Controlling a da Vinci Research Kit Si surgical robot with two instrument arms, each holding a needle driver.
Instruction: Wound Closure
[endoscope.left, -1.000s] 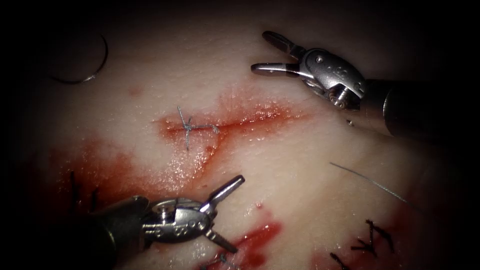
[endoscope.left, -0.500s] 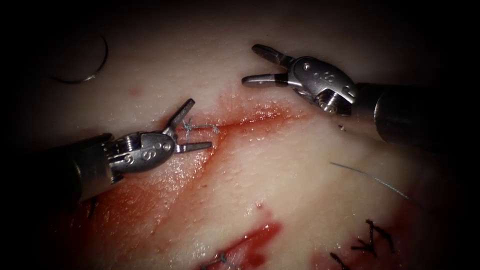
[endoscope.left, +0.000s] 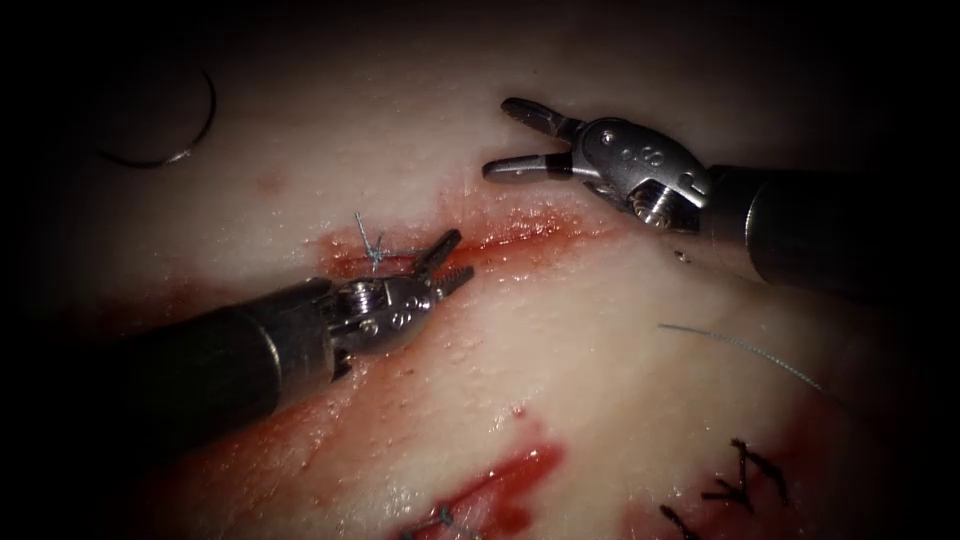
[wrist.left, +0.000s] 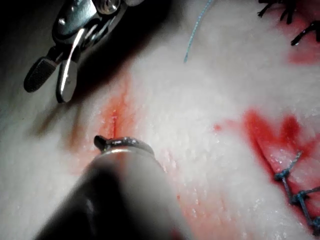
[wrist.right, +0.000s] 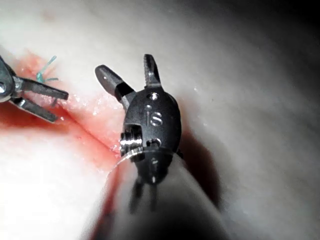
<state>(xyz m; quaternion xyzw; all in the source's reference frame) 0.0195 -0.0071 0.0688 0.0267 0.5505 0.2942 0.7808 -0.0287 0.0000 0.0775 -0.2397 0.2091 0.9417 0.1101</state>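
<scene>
- The thin curved steel needle (endoscope.left: 170, 135) lies on the pale pork-belly tissue (endoscope.left: 600, 380) in the dim upper left of the endoscope frame, well away from both tools; its two ends fade into shadow, so I cannot tell whether any thread runs from it or whether its tip enters the tissue.
- The left arm's silver two-jawed tool (endoscope.left: 447, 262) has much of its dark shaft lost in the dark at the lower left edge. In its own wrist view the shaft covers the jaws, and only a dark curved bit of the tool shows against the red cut.
- The short grey knotted stitch (endoscope.left: 375, 250) sits on the left part of the red horizontal cut (endoscope.left: 520, 235); its right tail is partly covered by the left tool's jaws, so contact there is hard to judge.
- A loose fine grey thread (endoscope.left: 745, 352) lies at the right of the frame, its far end fading into the dark.
- Dark knotted stitches (endoscope.left: 745, 475) at the lower right are partly cut off by the frame edge.
- The left tool comes in from the lower left, pointing up and right; its jaws stand a little apart over the cut just right of the knot, gripping nothing that I can see.
- The right arm's silver wristed tool (endoscope.left: 520, 140) comes in from the right, pointing left above the cut, jaws spread wide and empty; the right wrist view (wrist.right: 131, 75) shows the same gap.
- Red fluid (endoscope.left: 500, 485) pools at the lower centre.
</scene>
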